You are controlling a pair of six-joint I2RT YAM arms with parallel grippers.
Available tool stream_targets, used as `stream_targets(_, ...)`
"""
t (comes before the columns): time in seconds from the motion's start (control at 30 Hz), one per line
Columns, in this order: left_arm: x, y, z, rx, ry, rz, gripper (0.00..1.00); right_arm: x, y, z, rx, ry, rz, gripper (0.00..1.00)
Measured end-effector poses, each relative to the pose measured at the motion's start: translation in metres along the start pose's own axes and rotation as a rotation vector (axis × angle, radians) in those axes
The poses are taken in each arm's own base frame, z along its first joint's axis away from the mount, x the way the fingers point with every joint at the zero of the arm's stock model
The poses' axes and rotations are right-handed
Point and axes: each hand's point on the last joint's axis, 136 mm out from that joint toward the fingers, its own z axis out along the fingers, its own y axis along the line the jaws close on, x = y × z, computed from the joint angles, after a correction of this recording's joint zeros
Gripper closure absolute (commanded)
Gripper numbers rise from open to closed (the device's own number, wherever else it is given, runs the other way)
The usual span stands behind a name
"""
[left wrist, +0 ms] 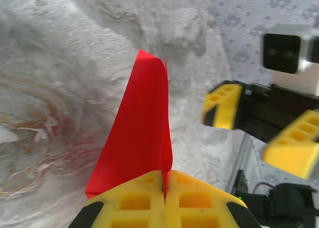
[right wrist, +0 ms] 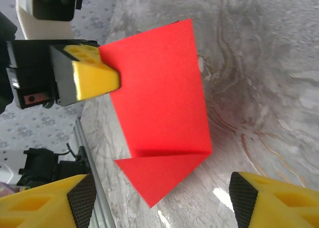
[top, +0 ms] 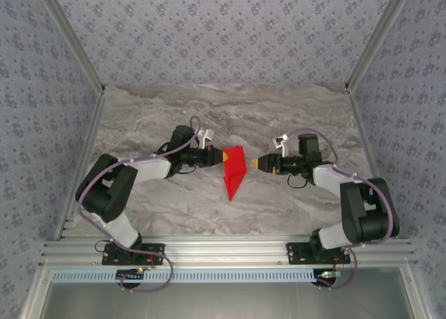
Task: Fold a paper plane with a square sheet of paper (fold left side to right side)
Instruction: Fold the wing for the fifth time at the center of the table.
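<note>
Top external: paper plane point(top: 234, 171) at frame centre on the table point(top: 160, 110), long axis vertical, point down. Left fingers point(top: 226, 155) pinch its upper left edge. Right fingers point(top: 258, 164) are spread wide, just right of it, not touching.

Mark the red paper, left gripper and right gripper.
red paper point(top: 235, 169), top view, middle of folded sheet.
left gripper point(left wrist: 165, 177), left wrist view, between fingertips.
right gripper point(top: 256, 164), top view, between fingertips.

One red paper plane point(top: 233, 171), one marble-patterned table point(top: 174, 103), two arms, the left arm point(top: 115, 190) and the right arm point(top: 362, 211), and two grippers, the left gripper point(top: 224, 156) and the right gripper point(top: 255, 164), are being counted.
</note>
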Motion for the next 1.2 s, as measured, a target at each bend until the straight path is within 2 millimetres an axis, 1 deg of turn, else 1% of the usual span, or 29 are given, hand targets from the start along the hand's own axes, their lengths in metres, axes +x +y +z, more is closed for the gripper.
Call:
stream_targets(0.13, 0.002, -0.02, -0.007, 0.068, 0.009, 0.036, 1.0, -0.008, 0.002, 0.007, -0.074, -0.004, -0.051, 0.28)
stream_targets(0.3, 0.004, -0.037, -0.013, 0.128, 0.023, 0.068, 1.0, -0.014, 0.005, 0.017, -0.156, 0.005, -0.1, 0.28)
stream_targets(0.37, 0.004, -0.04, -0.014, 0.145, 0.028, 0.076, 1.0, -0.013, 0.011, 0.021, -0.189, 0.022, -0.116, 0.3)
stream_targets(0.47, 0.005, -0.044, -0.014, 0.164, 0.037, 0.081, 1.0, -0.012, 0.026, 0.028, -0.242, 0.057, -0.158, 0.35)
stream_targets(0.57, 0.006, -0.046, -0.015, 0.174, 0.044, 0.083, 1.0, -0.013, 0.038, 0.031, -0.285, 0.079, -0.196, 0.4)
stream_targets(0.67, 0.007, -0.046, -0.015, 0.178, 0.044, 0.085, 1.0, -0.012, 0.041, 0.031, -0.301, 0.089, -0.208, 0.49)
stream_targets(0.83, 0.007, -0.046, -0.015, 0.177, 0.044, 0.085, 1.0, -0.006, 0.038, 0.03, -0.303, 0.116, -0.192, 0.6)
stream_targets(0.93, 0.006, -0.046, -0.015, 0.174, 0.042, 0.086, 1.0, -0.003, 0.036, 0.029, -0.296, 0.122, -0.179, 0.69)
stream_targets(1.0, 0.006, -0.045, -0.015, 0.174, 0.041, 0.086, 1.0, -0.002, 0.034, 0.029, -0.293, 0.128, -0.172, 0.73)
stream_targets(1.1, 0.005, -0.044, -0.015, 0.17, 0.037, 0.087, 1.0, 0.001, 0.033, 0.029, -0.289, 0.136, -0.159, 0.77)
stream_targets(1.2, 0.005, -0.044, -0.015, 0.169, 0.037, 0.086, 1.0, 0.004, 0.032, 0.028, -0.286, 0.145, -0.148, 0.85)
